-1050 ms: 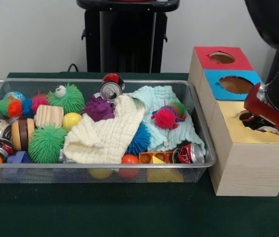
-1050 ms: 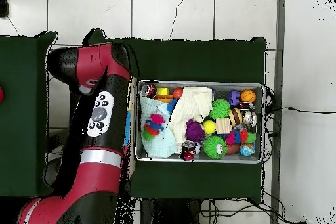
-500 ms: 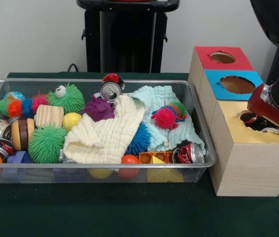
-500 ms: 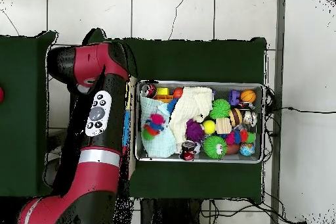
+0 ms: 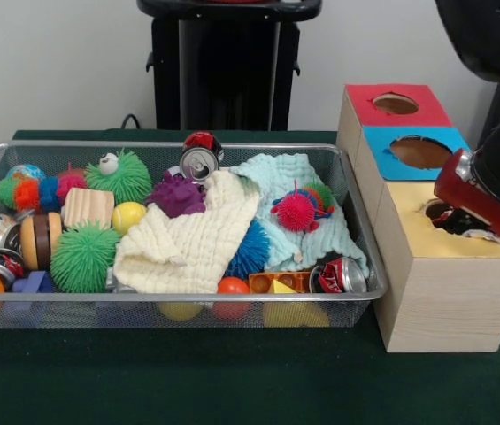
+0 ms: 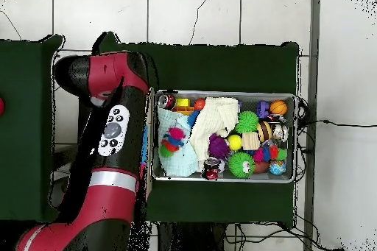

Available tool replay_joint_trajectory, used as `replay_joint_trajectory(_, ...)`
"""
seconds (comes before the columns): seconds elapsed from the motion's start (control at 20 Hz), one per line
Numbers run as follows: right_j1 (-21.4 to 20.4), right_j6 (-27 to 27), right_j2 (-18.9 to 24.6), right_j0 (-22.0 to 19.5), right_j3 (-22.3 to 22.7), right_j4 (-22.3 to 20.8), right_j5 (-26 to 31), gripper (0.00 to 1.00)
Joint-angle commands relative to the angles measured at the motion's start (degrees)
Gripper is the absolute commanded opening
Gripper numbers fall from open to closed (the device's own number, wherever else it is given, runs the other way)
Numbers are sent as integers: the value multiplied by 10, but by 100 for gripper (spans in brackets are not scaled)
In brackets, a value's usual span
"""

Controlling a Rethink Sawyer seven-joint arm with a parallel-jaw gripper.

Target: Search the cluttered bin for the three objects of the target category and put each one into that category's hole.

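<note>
Bin: I see the wire mesh bin [image 5: 366, 266] of toys, cloths and cans at left.
Box: wooden three-hole sorting box [image 5: 444, 292] just right of it.
End effector [image 5: 466, 221]: over the yellow hole [image 5: 449, 215]; I cannot tell its grip.
Next: targets lie leftward in the bin.

No legible txt or labels anywhere.
</note>
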Motion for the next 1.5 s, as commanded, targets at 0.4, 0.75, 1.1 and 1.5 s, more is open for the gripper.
replay_joint_trajectory(0.4, -96, -163, 160, -118, 314, -69, -286, 0)
replay_joint_trajectory(0.75, -103, -272, 207, -178, 317, -143, -230, 0)
replay_joint_trajectory(1.1, -89, -358, 247, -206, 276, -214, -77, 0)
replay_joint_trajectory(1.5, -65, -456, 254, -199, 184, -317, 200, 0)
